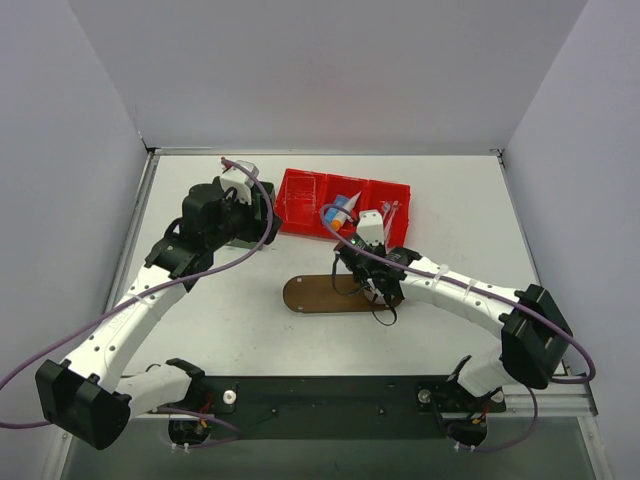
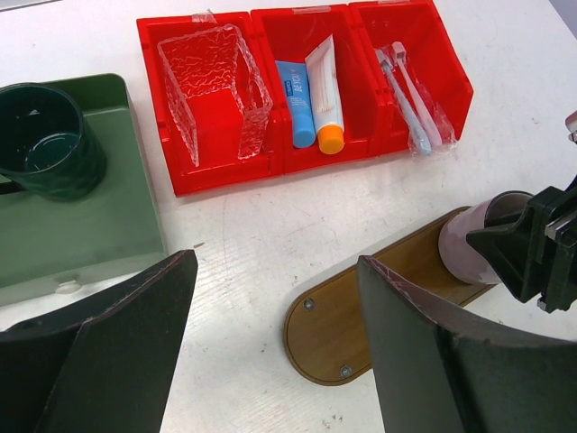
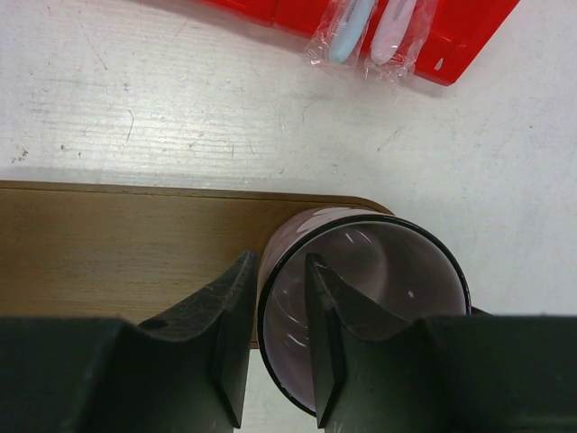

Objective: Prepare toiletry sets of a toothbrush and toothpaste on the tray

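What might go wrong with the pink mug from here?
The right fingers are closing on only one wall of the pink mug, so it may tilt or slip. The mug looks set at the very end of the tray, possibly overhanging; released there, it might tip off.

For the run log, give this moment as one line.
right gripper: closing on pink mug at tray end | left gripper: open, above table | toothpaste, toothbrushes: in red bin

Two toothpaste tubes [image 2: 296, 104], seemingly two toothbrushes [image 2: 410, 104], one green mug [image 2: 45, 140], one pink mug [image 2: 469, 248], one tray [image 2: 361, 316], one red bin [image 2: 225, 178], one green box [image 2: 90, 225], one clear holder [image 2: 212, 90]
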You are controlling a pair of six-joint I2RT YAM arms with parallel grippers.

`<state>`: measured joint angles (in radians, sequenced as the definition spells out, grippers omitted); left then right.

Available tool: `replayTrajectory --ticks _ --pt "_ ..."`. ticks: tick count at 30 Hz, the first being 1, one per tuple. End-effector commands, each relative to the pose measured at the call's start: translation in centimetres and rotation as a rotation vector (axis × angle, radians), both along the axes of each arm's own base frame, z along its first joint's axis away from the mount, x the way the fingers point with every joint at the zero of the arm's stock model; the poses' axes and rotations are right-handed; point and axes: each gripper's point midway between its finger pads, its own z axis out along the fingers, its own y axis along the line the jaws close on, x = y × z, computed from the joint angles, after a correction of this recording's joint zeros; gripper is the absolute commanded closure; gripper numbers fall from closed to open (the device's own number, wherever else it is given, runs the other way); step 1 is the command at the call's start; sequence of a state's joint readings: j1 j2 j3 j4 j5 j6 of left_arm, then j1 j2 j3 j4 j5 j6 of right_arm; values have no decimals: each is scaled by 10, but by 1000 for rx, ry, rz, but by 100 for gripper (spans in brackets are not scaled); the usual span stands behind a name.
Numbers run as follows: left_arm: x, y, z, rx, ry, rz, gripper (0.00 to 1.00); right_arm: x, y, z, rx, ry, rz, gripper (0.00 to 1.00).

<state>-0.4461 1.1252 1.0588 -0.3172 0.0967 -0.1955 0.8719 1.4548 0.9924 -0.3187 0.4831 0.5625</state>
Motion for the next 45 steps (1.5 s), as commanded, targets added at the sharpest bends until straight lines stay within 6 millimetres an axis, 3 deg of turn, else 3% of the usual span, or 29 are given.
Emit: replayTrajectory --ticks 1,16,45 --pt "6 -2 13 -11 -59 -2 18 4 1 7 -4 -16 -25 79" --pt "6 -3 13 -12 -57 -2 18 -13 -6 4 38 6 -1 100" --pt "7 -5 8 -10 -44 -12 18 -20 -17 8 -93 -6 -4 100"
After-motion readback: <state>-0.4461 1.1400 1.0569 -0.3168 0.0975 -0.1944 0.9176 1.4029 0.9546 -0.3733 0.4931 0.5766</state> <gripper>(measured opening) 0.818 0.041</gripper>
